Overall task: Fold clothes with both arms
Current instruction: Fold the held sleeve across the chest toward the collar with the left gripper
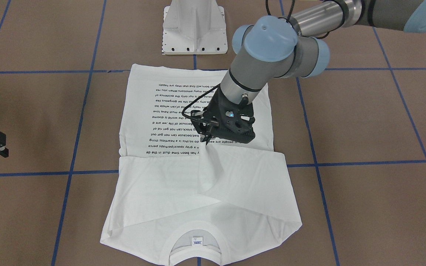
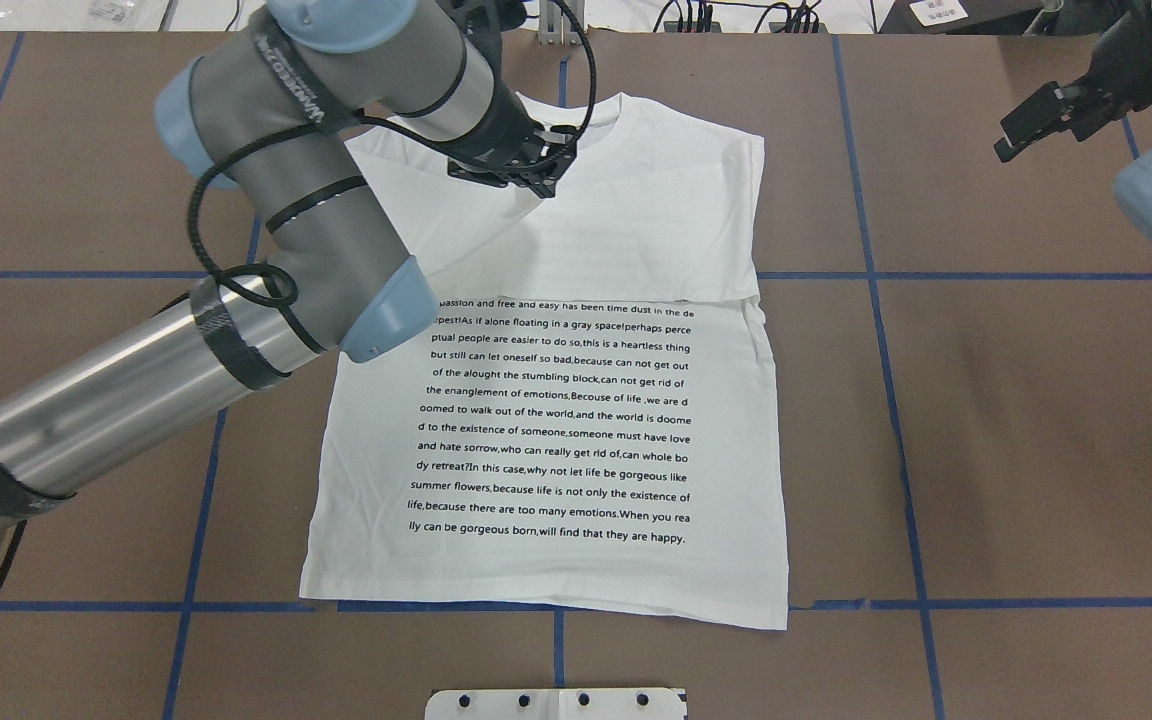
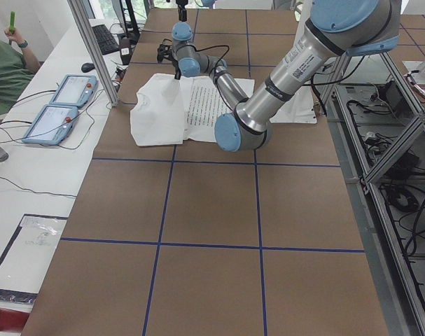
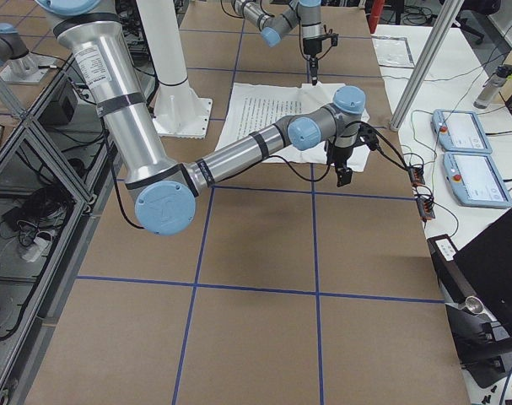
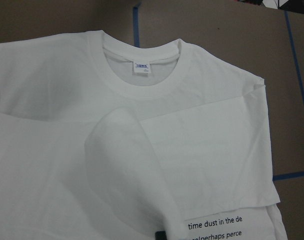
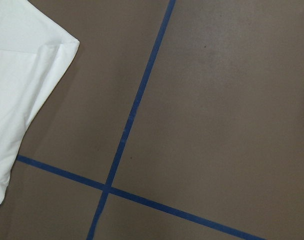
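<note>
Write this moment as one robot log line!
left gripper: shut on T-shirt, cloth raised in a peak | right gripper: off to the side, apart from T-shirt | T-shirt: on table, print up

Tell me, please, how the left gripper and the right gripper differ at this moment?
The left gripper pinches a raised fold of the T-shirt; the right gripper holds nothing. The left gripper is above the T-shirt; the right gripper hangs over bare table, apart from it. Both are black two-finger grippers.
</note>
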`<state>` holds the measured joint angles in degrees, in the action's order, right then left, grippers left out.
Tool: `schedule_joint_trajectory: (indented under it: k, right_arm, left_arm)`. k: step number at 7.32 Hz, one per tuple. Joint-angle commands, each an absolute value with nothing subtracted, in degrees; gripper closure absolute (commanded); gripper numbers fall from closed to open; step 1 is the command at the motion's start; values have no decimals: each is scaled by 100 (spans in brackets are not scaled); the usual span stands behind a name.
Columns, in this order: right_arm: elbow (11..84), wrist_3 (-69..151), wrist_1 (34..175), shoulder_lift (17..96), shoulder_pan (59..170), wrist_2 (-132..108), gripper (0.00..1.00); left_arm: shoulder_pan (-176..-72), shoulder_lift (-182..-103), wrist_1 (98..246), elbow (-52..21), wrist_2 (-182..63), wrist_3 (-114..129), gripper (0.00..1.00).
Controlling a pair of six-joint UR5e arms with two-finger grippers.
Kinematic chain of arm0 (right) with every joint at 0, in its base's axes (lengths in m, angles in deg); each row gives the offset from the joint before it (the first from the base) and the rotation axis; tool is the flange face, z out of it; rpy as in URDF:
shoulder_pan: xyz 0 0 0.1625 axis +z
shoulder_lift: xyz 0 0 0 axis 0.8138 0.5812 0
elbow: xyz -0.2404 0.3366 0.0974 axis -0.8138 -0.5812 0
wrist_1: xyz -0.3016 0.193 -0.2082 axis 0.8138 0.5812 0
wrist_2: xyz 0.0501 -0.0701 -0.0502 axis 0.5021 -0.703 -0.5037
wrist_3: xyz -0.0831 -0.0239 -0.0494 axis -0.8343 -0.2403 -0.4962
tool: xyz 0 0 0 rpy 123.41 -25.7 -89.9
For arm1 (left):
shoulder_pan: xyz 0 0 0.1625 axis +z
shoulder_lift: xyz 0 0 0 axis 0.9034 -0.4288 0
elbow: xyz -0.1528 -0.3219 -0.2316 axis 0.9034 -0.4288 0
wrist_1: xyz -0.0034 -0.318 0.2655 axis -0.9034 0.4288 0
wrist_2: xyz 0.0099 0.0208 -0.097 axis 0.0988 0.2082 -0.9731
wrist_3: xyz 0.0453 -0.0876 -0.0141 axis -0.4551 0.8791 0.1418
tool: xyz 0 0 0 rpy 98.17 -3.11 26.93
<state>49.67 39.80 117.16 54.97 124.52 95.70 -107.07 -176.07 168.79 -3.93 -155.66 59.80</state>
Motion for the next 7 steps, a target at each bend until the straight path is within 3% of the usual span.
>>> schedule_joint_trajectory:
  k: [1, 5, 6, 7]
  right_arm:
    - [4960, 3987, 11716, 5504, 12452, 9564, 0]
    - [4987, 4022, 11708, 5539, 12452, 9564, 0]
    - [4987, 4022, 11707, 5539, 12452, 9555, 0]
    - [4961, 4022, 11707, 5522, 12443, 9538, 0]
  left_arm:
    - [-10251, -17901, 17621, 327, -15348, 6165, 100]
    - [-9599, -17971, 18333, 687, -15164, 6165, 100]
    - [-9459, -18006, 18458, 794, -15163, 6165, 17]
    - [-9406, -17989, 18581, 795, -15068, 6139, 0]
